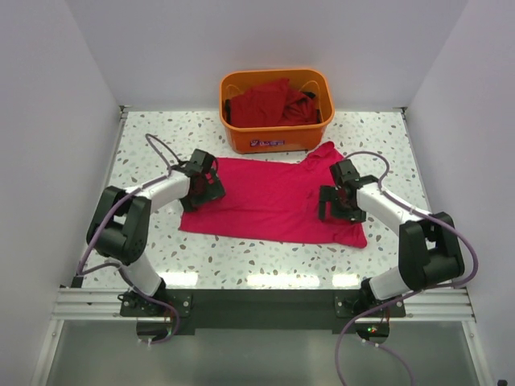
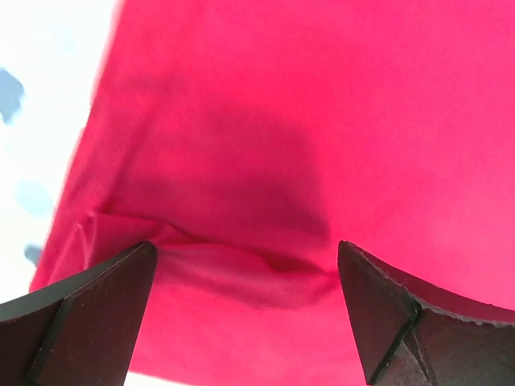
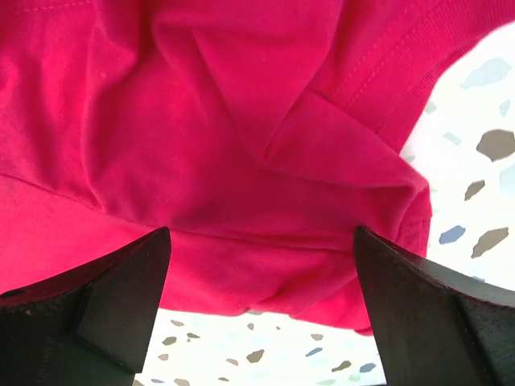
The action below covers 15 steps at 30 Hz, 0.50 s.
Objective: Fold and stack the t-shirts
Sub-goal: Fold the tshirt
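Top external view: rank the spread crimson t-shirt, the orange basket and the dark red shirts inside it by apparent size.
1. crimson t-shirt, clearly largest.
2. orange basket.
3. dark red shirts, bunched within its rim.
The basket stands farther from the camera, yet the order holds.

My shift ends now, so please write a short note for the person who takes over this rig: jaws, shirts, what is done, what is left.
Left gripper: jaws open, holding nothing, low over the left end of the crimson shirt.
Right gripper: jaws open, holding nothing, low over the shirt's right end.
The crimson shirt lies spread on the table, in front of the basket. Darker shirts are in the basket.
Done: one shirt laid out; no stack in view.
Left: fold it, then fold and stack the rest.
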### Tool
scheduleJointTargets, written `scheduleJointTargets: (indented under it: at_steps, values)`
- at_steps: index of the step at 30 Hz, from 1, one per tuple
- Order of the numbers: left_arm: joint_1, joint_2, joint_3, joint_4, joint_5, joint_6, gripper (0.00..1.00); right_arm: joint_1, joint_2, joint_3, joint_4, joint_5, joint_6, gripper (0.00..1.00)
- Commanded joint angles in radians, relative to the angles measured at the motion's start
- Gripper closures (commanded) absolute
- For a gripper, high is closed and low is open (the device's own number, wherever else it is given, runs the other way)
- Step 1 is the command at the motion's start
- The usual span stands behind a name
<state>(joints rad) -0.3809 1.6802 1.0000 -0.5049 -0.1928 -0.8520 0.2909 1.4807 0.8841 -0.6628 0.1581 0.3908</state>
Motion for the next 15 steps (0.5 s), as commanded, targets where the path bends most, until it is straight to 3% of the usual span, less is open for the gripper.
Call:
scheduleJointTargets:
  at_steps: [1,9,13,15]
  values:
    - [0.08,0.056,0.068,0.074,-0.031,0.013,0.0,0.001,0.007,-0.002,0.08,-0.003,-0.041,0.01]
    - [0.166,0.081,0.224,0.031,-0.089,0.011,0.0,-0.001,-0.002,-0.01,0.101,0.008,-0.078,0.01]
    - [0.206,0.105,0.302,0.002,-0.039,0.033,0.0,-0.001,0.001,-0.019,0.097,0.006,-0.078,0.01]
    - [0.201,0.066,0.258,0.02,0.004,0.056,0.0,-0.001,-0.005,-0.027,0.097,0.008,-0.081,0.01]
